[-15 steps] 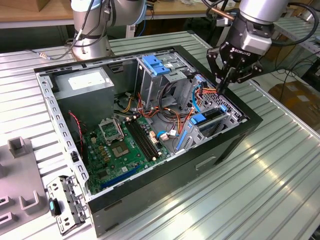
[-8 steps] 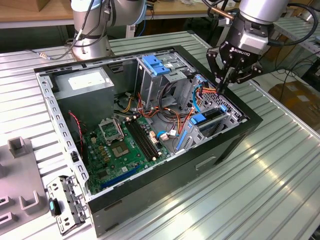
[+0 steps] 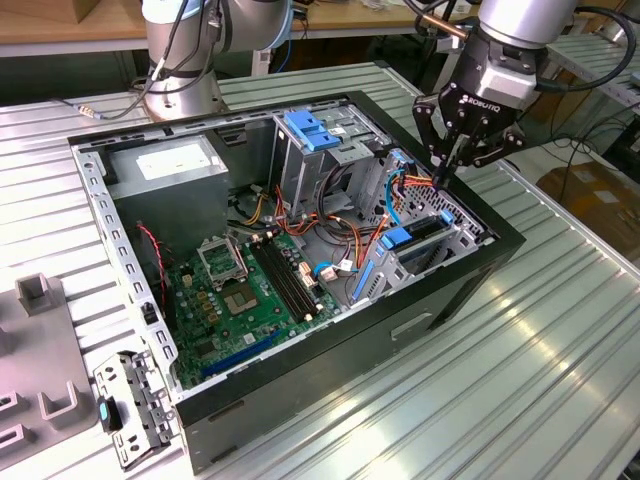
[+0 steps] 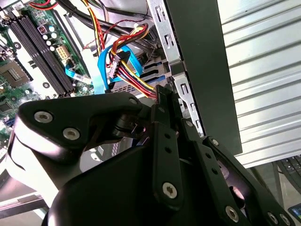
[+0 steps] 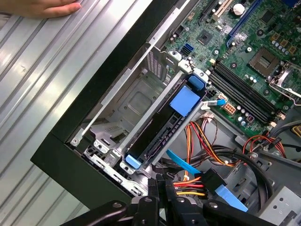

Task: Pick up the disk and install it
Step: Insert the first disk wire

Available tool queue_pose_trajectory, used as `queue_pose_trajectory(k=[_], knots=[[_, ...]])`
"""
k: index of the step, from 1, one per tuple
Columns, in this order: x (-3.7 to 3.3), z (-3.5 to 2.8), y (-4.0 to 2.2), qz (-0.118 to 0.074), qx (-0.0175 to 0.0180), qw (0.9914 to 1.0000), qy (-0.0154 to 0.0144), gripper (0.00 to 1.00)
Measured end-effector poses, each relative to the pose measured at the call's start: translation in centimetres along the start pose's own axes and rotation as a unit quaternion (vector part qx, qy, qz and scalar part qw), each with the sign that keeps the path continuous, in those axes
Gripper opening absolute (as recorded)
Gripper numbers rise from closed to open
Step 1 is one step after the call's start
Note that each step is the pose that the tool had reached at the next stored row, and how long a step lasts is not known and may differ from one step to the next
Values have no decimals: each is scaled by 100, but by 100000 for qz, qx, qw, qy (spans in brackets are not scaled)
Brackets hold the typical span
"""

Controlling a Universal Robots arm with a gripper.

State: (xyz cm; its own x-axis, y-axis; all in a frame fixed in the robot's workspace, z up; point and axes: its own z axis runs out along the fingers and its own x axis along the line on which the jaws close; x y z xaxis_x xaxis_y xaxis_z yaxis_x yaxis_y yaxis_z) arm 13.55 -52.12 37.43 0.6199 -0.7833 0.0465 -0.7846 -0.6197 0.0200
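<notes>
the robot's hand [image 3: 455, 160] hung over the corner of the open computer case [image 3: 300, 400] on the ribbed metal worktop [image 3: 560, 380], its fingers pinched together on a bundle of red, yellow and black wires that ended in a black connector [image 5: 211, 180]. the disk [image 5: 162, 127], dark along its visible edge with blue carrier rails, sat on edge in the metal drive bay [image 5: 136, 101] just below and ahead of the hand, well inside the case wall. its long axis ran away from the fingertips toward the motherboard [image 5: 244, 61], with a blue tab [image 5: 186, 100] on its upper side and a blue rail end [image 5: 132, 162] nearest the hand. in the exterior view the disk [image 3: 420, 235] showed as a blue-capped slab standing in the bay under the hand. by this look the disk was already seated, and the work stood at its cabling. a person's hand [image 5: 44, 8] rested on the worktop beyond the case.
</notes>
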Motion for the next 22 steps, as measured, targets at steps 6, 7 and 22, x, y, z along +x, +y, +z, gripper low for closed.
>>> queue_pose_trajectory(k=[6,7,22], knots=[[-1,3,0,2198,-105,99976,-40,17],[0,6,0,3303,-156,99945,-65,17],[31,35,-42,12939,-703,99157,-136,17]])
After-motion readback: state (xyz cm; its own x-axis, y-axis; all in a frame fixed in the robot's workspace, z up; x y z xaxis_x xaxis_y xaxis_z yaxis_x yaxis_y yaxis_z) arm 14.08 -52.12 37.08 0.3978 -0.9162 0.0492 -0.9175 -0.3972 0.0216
